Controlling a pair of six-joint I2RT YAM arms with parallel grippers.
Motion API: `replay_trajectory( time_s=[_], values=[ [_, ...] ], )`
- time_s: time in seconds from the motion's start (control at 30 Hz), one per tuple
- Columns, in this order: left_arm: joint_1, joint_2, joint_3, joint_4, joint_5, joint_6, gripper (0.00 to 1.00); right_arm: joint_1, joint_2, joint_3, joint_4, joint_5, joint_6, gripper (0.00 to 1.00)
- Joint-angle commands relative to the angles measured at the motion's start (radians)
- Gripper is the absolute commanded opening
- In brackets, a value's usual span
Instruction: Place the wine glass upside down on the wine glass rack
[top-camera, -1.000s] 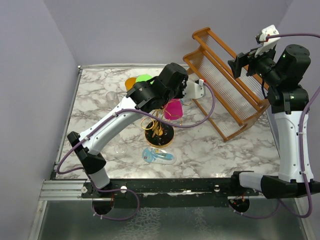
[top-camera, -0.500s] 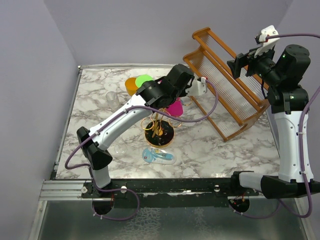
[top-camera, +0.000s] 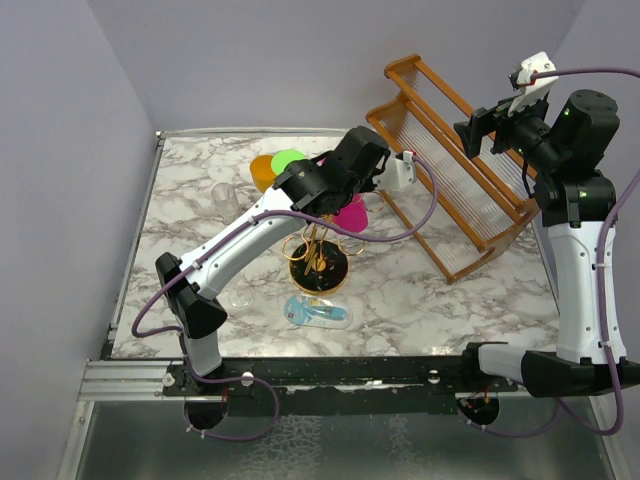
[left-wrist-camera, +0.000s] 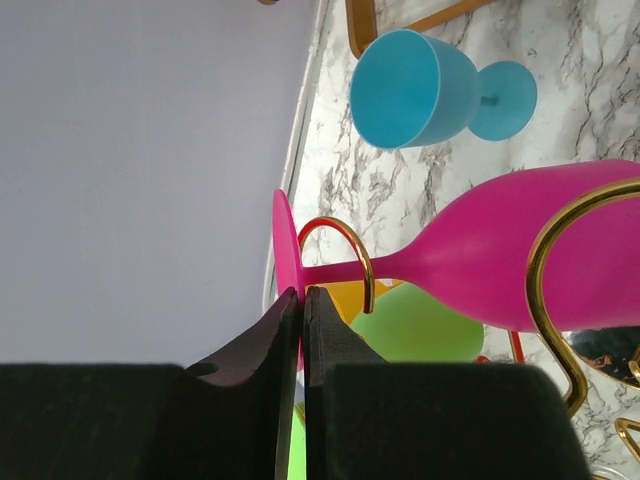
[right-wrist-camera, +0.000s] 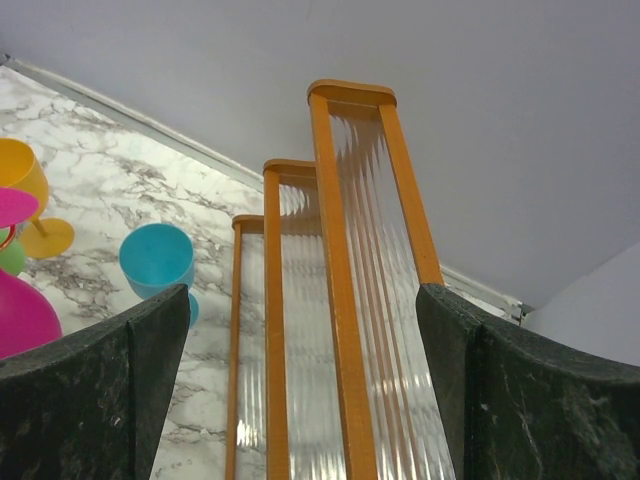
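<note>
Left arm (top-camera: 260, 215) shifted, left tool (left-wrist-camera: 303, 300) pinching wine glass (left-wrist-camera: 510, 250), right tool (right-wrist-camera: 300, 296) agape, marble table (top-camera: 400, 290), lilac walls (top-camera: 250, 60)

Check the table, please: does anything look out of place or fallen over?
Yes. A pale blue glass lies on its side on the marble table, on the near side of the gold wine glass rack; it looks toppled.

gripper (left-wrist-camera: 302, 305) pinches the foot of the wine glass (left-wrist-camera: 500, 255), stem inside a rack (left-wrist-camera: 366, 285) loop.
</note>
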Motion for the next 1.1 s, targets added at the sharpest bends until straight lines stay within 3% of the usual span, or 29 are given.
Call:
replay_trajectory(
  time_s=[0.0,0.2,0.47,1.07],
  values=[
    [-0.004,0.006,0.037,-0.023,0.07,-0.045,0.09,-0.005,-0.013,-0.01,0.029,-0.025,0.008,0.94],
    [-0.004,0.004,0.04,-0.028,0.103,-0.078,0.28,-0.007,-0.012,-0.012,0.03,-0.026,0.005,0.94],
    [-0.004,-0.004,0.055,-0.023,0.137,-0.104,0.34,-0.007,-0.012,-0.013,0.03,-0.03,0.002,0.94],
    [-0.003,-0.083,0.098,-0.085,0.333,-0.15,0.59,-0.007,0.025,0.034,-0.014,-0.094,-0.031,0.91]
  ],
)
